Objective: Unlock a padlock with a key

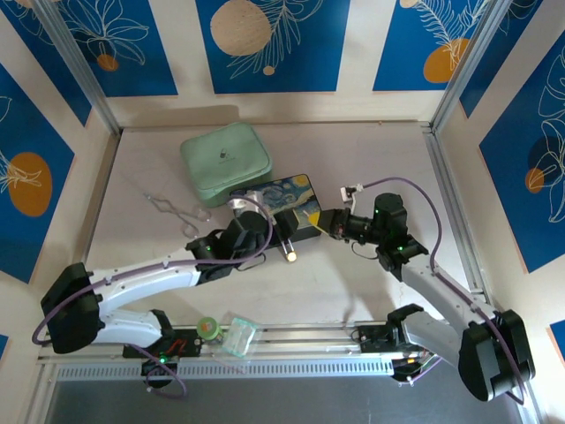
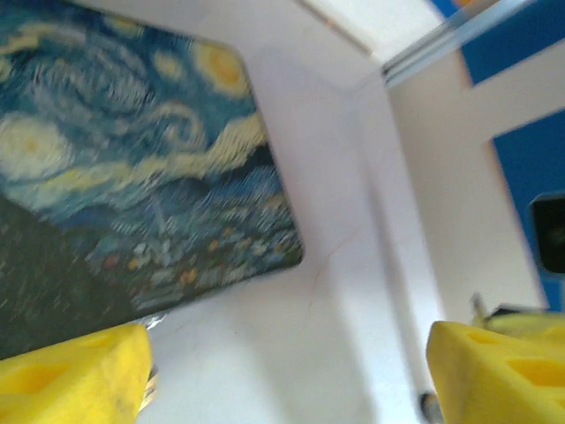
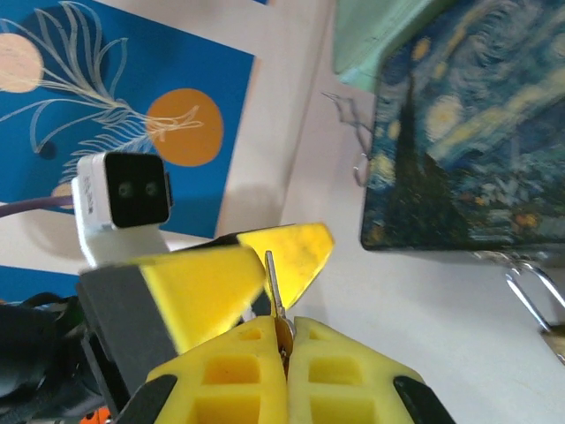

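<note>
My right gripper [image 3: 283,334] is shut on the key [image 3: 275,284], whose thin blade sticks up out of the yellow fingertips. The blade stands outside the two yellow fingers [image 3: 212,291] of my left gripper, which is open. In the left wrist view the left gripper [image 2: 287,375] is spread wide over bare table with nothing between its fingers. From above, the left gripper [image 1: 294,231] and right gripper [image 1: 320,223] meet tip to tip at the near edge of the Starry-Night box [image 1: 281,198]. The padlock I cannot make out for sure; a small bright speck [image 1: 290,256] lies just below the left gripper.
A mint-green case [image 1: 225,159] sits behind the box. Silver wire tongs [image 1: 177,208] lie to its left on the table. A small jar [image 1: 208,327] and a clear tub [image 1: 238,337] stand by the near rail. Walls close the table on three sides.
</note>
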`<move>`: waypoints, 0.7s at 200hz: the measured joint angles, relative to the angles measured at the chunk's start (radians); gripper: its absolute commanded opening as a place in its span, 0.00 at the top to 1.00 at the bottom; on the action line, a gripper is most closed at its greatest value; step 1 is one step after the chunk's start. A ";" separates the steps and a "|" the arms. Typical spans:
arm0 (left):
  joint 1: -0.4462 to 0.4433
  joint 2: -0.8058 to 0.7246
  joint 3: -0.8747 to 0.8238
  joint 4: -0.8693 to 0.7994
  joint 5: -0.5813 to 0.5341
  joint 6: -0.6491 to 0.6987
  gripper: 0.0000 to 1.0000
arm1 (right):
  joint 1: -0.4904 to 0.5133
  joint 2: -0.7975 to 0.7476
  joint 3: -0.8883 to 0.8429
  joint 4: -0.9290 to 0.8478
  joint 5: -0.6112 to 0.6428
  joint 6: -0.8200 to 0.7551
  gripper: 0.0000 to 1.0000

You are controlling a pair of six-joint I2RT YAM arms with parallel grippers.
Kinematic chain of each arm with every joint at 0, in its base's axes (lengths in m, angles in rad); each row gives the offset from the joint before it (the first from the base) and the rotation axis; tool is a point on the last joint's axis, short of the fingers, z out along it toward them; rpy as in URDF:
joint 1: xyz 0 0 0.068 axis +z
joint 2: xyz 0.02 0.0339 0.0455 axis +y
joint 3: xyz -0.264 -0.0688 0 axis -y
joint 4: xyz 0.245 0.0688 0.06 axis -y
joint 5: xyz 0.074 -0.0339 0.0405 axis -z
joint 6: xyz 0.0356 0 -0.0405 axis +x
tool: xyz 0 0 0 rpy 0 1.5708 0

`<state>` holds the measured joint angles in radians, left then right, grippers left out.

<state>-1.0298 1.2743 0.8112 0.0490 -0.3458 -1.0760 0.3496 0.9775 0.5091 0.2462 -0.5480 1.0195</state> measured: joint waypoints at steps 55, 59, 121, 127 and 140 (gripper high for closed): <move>-0.090 0.120 -0.082 -0.008 -0.047 -0.045 0.36 | -0.023 -0.093 -0.012 -0.225 0.053 -0.097 1.00; -0.091 0.141 -0.084 0.002 -0.046 -0.044 0.35 | -0.023 -0.096 -0.016 -0.230 0.054 -0.097 1.00; -0.093 0.302 -0.127 0.159 -0.078 -0.051 0.32 | -0.023 -0.123 -0.052 -0.262 0.055 -0.096 1.00; -0.093 0.311 -0.128 0.173 -0.082 -0.053 0.32 | -0.024 -0.126 -0.052 -0.262 0.055 -0.096 1.00; -0.093 0.328 -0.130 0.197 -0.087 -0.058 0.35 | -0.025 -0.129 -0.052 -0.264 0.055 -0.096 1.00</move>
<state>-1.1225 1.6020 0.6811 0.2462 -0.4324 -1.1336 0.3248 0.8486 0.4572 -0.0174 -0.4934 0.9234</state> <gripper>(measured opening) 0.673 0.048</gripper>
